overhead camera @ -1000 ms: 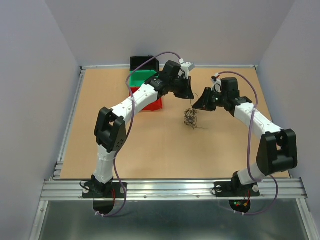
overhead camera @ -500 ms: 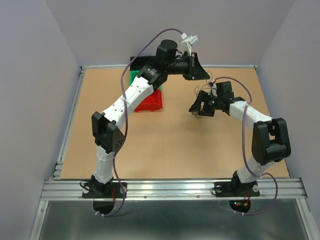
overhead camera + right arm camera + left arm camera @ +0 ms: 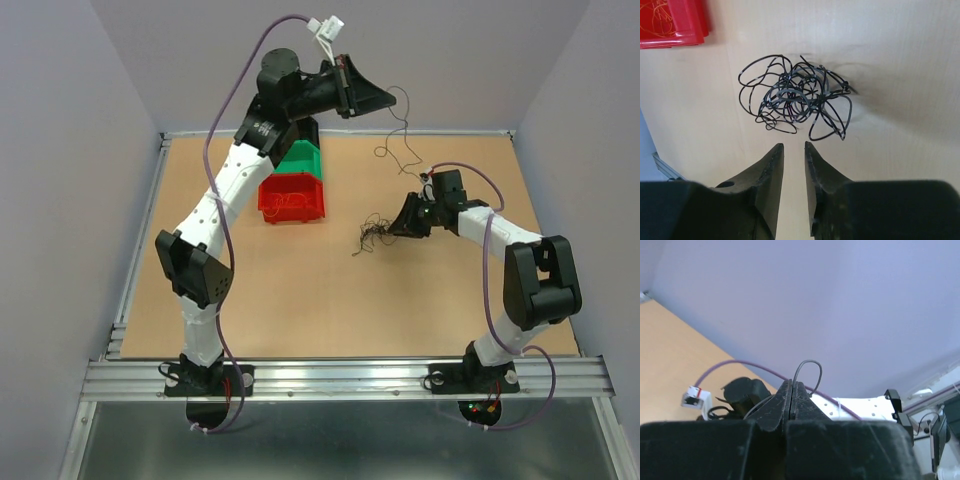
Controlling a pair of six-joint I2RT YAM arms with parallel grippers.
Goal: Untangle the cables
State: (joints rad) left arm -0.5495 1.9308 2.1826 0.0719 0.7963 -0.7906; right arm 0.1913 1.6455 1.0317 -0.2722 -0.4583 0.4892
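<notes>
The cables (image 3: pixel 372 236) lie as a small dark wispy clump on the tabletop; in the right wrist view the clump (image 3: pixel 795 97) sits just beyond my fingertips. My right gripper (image 3: pixel 399 227) (image 3: pixel 794 145) is low over the table at the clump's right side, jaws a narrow gap apart with nothing between them. My left gripper (image 3: pixel 392 99) (image 3: pixel 792 383) is raised high above the back of the table, shut on one thin dark wire (image 3: pixel 808 371). That wire (image 3: pixel 408 135) hangs down in curls toward the right arm, apart from the clump.
A red bin (image 3: pixel 292 198) (image 3: pixel 671 22) holding thin orange wire stands left of the clump, with a green bin (image 3: pixel 302 157) and a black one behind it. The table's metal rail (image 3: pixel 340 378) runs along the near edge.
My left arm has risen and swung back, drawing one wire up out of the clump. The right gripper opened wide, then narrowed, and the clump now lies on the table before it.
</notes>
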